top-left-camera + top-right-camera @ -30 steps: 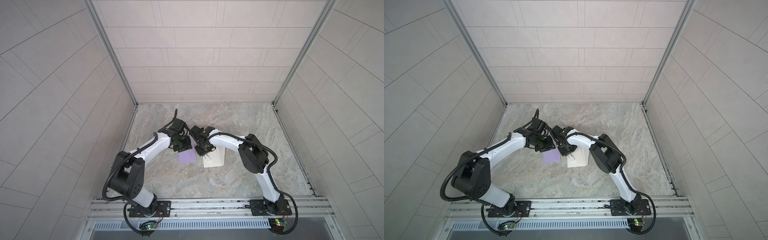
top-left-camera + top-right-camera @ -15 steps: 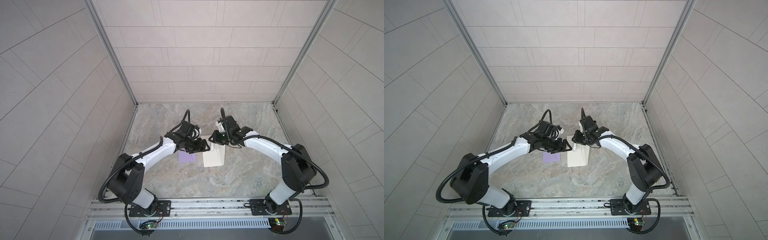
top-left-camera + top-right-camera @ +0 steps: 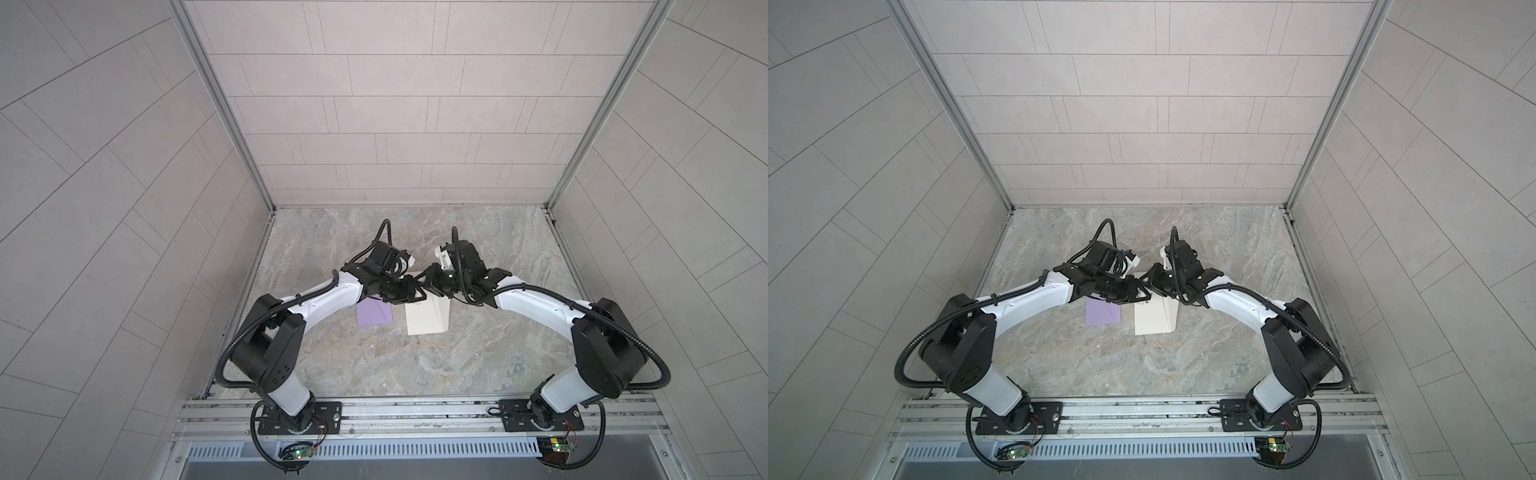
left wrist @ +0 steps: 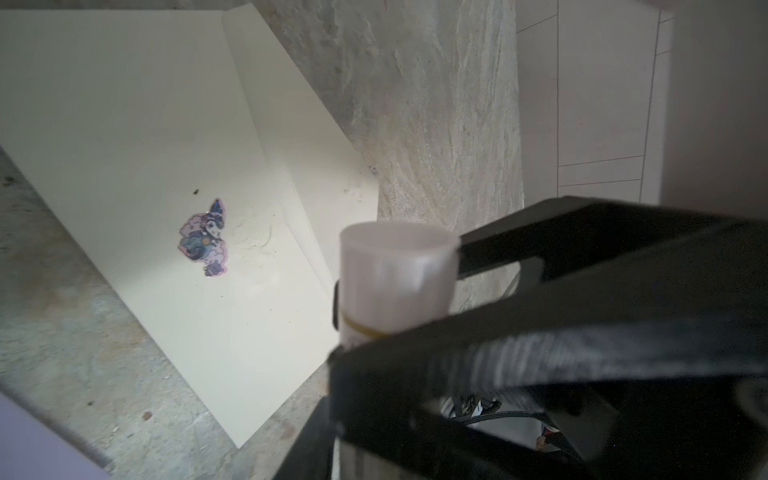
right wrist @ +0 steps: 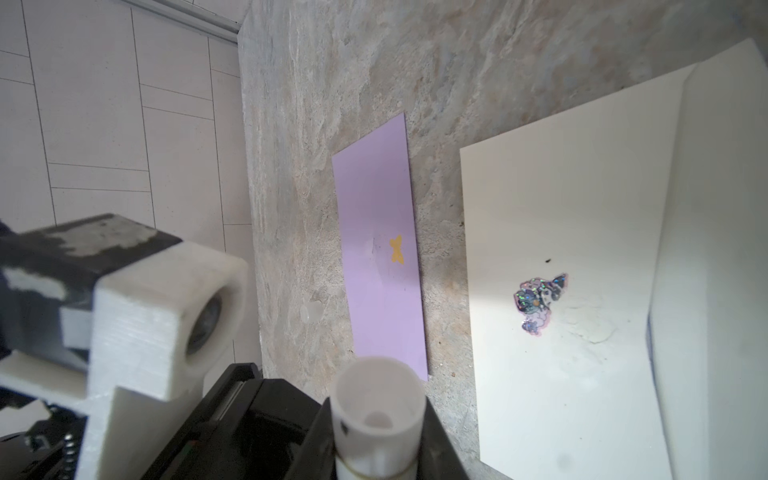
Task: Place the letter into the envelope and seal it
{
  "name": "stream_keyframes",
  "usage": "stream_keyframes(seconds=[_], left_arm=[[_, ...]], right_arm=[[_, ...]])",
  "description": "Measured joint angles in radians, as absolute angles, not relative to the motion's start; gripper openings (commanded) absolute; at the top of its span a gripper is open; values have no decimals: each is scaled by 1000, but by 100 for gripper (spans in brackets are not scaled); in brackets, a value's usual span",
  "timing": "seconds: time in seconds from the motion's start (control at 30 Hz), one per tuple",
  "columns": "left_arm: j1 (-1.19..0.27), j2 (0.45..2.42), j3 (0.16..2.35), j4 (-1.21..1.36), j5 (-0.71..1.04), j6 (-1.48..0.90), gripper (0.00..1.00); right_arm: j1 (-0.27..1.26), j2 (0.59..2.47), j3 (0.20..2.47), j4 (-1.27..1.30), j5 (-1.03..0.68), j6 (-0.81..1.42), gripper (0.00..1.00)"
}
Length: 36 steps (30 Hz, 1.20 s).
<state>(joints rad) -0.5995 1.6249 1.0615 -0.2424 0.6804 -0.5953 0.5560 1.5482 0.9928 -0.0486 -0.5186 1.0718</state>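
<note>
The purple letter (image 3: pixel 374 313) (image 3: pixel 1102 312) (image 5: pixel 378 187) lies flat on the stone table, just left of the cream envelope (image 3: pixel 428 320) (image 3: pixel 1154 320) (image 4: pixel 166 124) (image 5: pixel 561 208) and apart from it. The envelope's flap (image 5: pixel 715 249) is folded open. Both grippers meet above the envelope's far edge. My right gripper (image 3: pixel 432 280) (image 5: pixel 378 419) is shut on a white tube (image 5: pixel 376 399) (image 4: pixel 395 274) with a hollow end. My left gripper (image 3: pixel 415 291) (image 3: pixel 1140 291) closes on the same tube lower down, mostly hidden behind a right finger.
A small sticker (image 4: pixel 205 237) (image 5: pixel 540 303) sits on the envelope, and a yellow mark (image 5: pixel 397 249) on the letter. The left wrist camera housing (image 5: pixel 166 316) is close beside the right gripper. Tiled walls enclose the table on three sides.
A second ago both arms were low over the letter and the envelope. The right arm then swung outward, and the two grippers have now come together at the envelope's far edge.
</note>
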Motion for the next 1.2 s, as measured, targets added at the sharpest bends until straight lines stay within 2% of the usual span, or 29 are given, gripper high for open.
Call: stream_keyframes(seconds=[0.07, 0.1, 0.13, 0.17, 0.23, 0.33, 0.67, 0.93, 1.2], left_arm=[[-603, 1619, 1061, -237, 676, -587, 11], [-603, 1615, 1061, -238, 676, -585, 8], [-603, 1608, 1060, -241, 673, -581, 5], [-603, 1599, 1058, -244, 671, -574, 1], [-607, 1575, 1049, -251, 666, -548, 0], [-624, 1534, 1044, -281, 661, -486, 0], [-751, 1502, 1068, -508, 668, -218, 0], [-758, 1489, 1073, -589, 616, -128, 0], [-760, 1481, 1079, -616, 604, -94, 0]], right_arm=[[553, 1544, 993, -54, -525, 1074, 8], [552, 1542, 993, -53, -529, 1074, 12], [551, 1540, 993, -52, -538, 1073, 22], [547, 1536, 993, -52, -551, 1066, 36], [536, 1525, 994, -64, -585, 1047, 51], [508, 1499, 995, -114, -648, 986, 58], [409, 1458, 997, -258, -868, 794, 58], [410, 1454, 1000, -435, -987, 650, 55], [413, 1430, 997, -461, -1031, 620, 53]])
